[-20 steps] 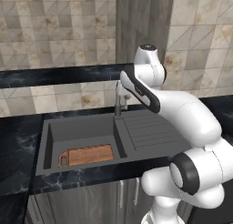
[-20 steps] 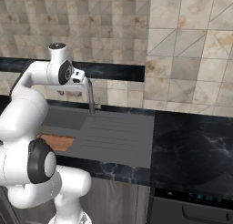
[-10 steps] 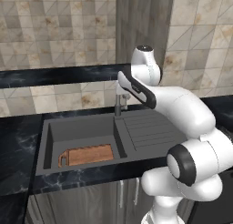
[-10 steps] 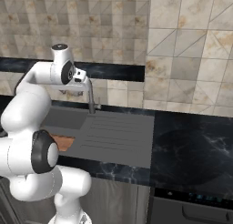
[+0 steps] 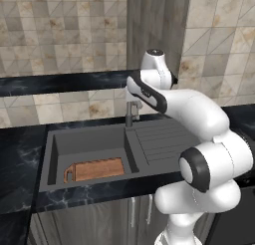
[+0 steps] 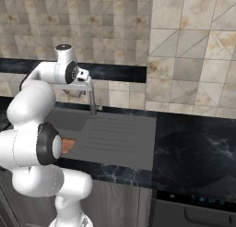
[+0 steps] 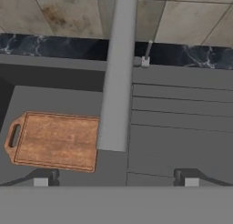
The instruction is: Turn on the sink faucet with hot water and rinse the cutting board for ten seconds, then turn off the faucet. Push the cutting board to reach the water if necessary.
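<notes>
The grey sink faucet [image 7: 116,77] runs up the middle of the hand view, seen from above, with its small lever [image 7: 147,51] at the base by the wall. My gripper [image 7: 116,178] hangs open above the spout, its fingertips [image 7: 46,177] wide apart on either side of it and touching nothing. The reddish-brown cutting board [image 7: 53,140] lies flat on the floor of the sink [image 7: 54,96], handle hole to the left; it also shows in the basin's front part [image 5: 94,169]. The spout's end overlaps the board's right edge in the hand view. No water shows.
The ribbed drainboard [image 5: 160,138] lies right of the basin. Dark marble counter [image 6: 193,147] surrounds the sink, with a tiled wall [image 5: 60,35] and a dark ledge close behind the faucet post [image 6: 92,100]. My own arm hides the spout in the left base view.
The whole arm has shifted slightly and the hand has moved forward toward the faucet. Board and faucet have not moved.
</notes>
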